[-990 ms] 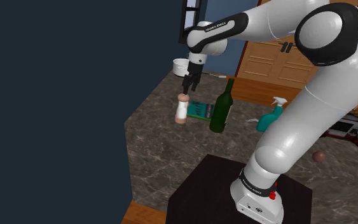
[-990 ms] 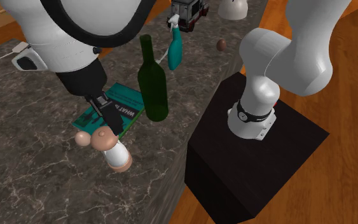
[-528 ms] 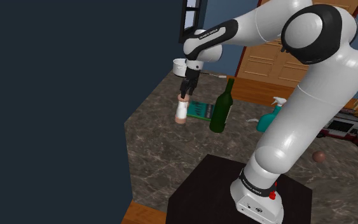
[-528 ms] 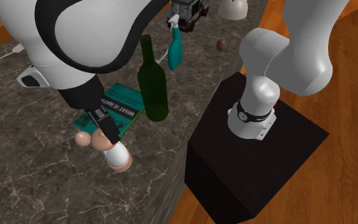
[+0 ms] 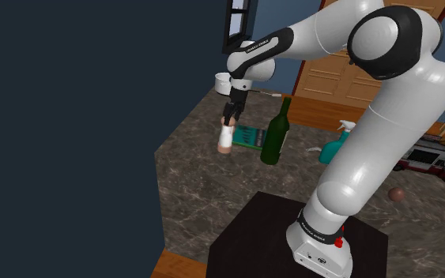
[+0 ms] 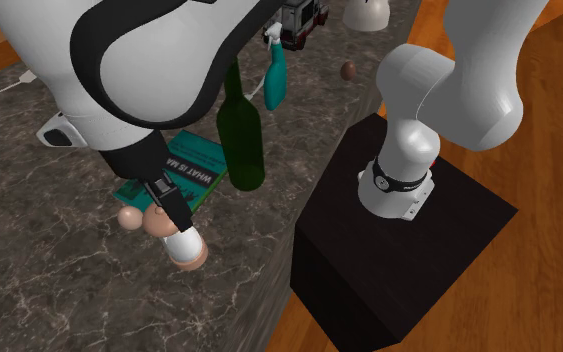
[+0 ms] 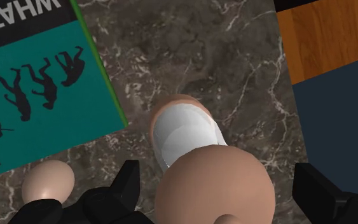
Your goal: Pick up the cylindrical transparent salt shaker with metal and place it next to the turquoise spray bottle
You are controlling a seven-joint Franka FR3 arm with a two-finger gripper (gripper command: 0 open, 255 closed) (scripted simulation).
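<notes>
The salt shaker [image 5: 225,142] [image 6: 186,246] has a white body with a pinkish-tan cap and base and stands upright on the dark marble counter [image 5: 213,197]. My gripper [image 5: 229,118] [image 6: 167,212] [image 7: 219,194] is directly over it and open. In the wrist view the fingers [image 7: 128,184] flank the shaker's cap [image 7: 212,184] with a gap on each side, so nothing is held. The turquoise spray bottle [image 5: 337,146] [image 6: 274,75] stands well away, beyond the green bottle.
A dark green wine bottle [image 5: 275,133] [image 6: 239,130] stands between the shaker and the spray bottle. A teal book [image 5: 248,137] [image 7: 37,89] lies beside the shaker, and a small pink ball [image 6: 130,217] [image 7: 48,181] sits close by. The counter edge [image 7: 285,83] is near.
The gripper has come down from just above the shaker, so its open fingers now sit around the cap. The shaker has not moved.
</notes>
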